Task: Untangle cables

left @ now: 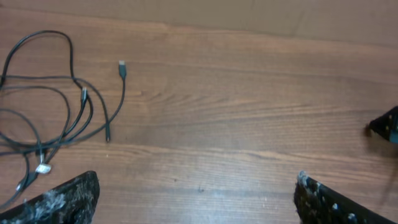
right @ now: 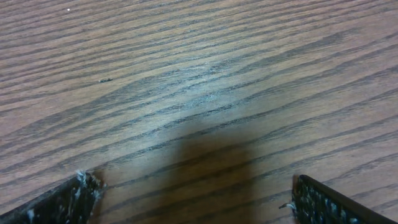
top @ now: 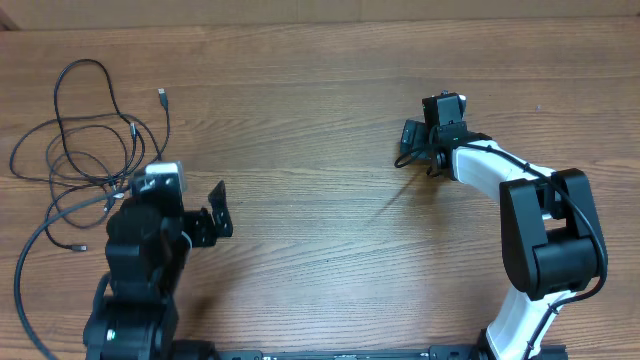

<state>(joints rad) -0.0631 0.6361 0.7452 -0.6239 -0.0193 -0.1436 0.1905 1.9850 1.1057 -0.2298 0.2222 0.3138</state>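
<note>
The cables [top: 90, 140] are thin black cords lying in a tangled loop at the table's far left, with plug ends sticking out at the top right. They also show in the left wrist view [left: 68, 106], at the left. My left gripper [top: 215, 212] is open and empty, just right of the tangle; in its own view the fingers [left: 196, 193] are spread wide over bare wood. My right gripper [top: 420, 140] is open and empty at the far right, well away from the cables; its fingers [right: 196, 196] frame bare wood.
A thicker black cord [top: 30, 260] runs from the left arm's base along the table's left edge. The wooden table [top: 320, 230] stretches between the two arms. The right gripper shows at the left wrist view's right edge [left: 385, 124].
</note>
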